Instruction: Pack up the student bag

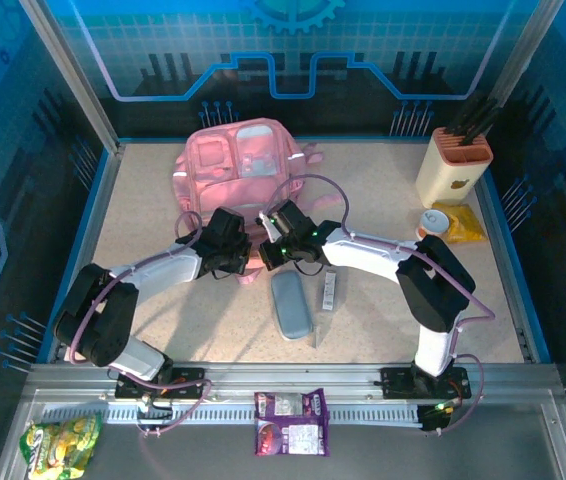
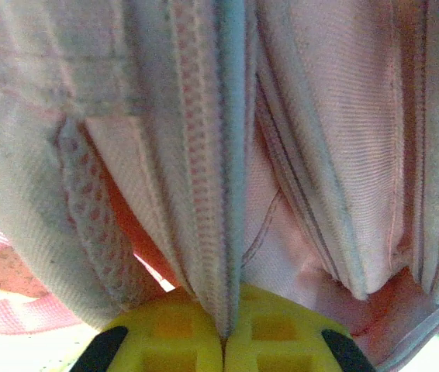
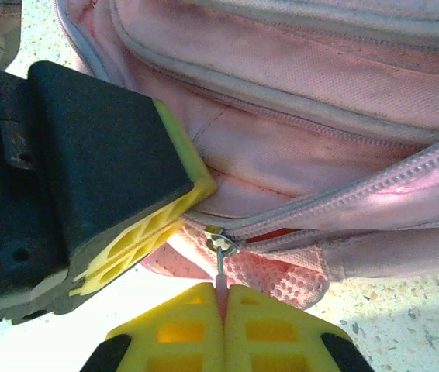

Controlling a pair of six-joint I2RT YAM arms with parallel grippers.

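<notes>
The pink student bag (image 1: 233, 165) lies at the back middle of the table, its near end toward the arms. My left gripper (image 1: 243, 262) is shut on a fold of the student bag's (image 2: 343, 155) zip edge, the fabric pinched between the yellow pads (image 2: 165, 333). Just to its right, my right gripper (image 1: 266, 257) is shut on the pink zip pull (image 3: 222, 285) of the student bag (image 3: 320, 62). The metal slider (image 3: 221, 243) sits at the end of a zip that gapes slightly. The left gripper's finger (image 3: 138, 240) presses in beside the slider.
A grey pencil case (image 1: 291, 305) and a slim ruler-like item (image 1: 328, 292) lie in front of the bag. A cream holder (image 1: 453, 160), a small cup (image 1: 433, 222) and a yellow packet (image 1: 460, 225) sit at the right. Purple (image 1: 291, 422) and green (image 1: 61, 440) snack packets lie on the front ledge.
</notes>
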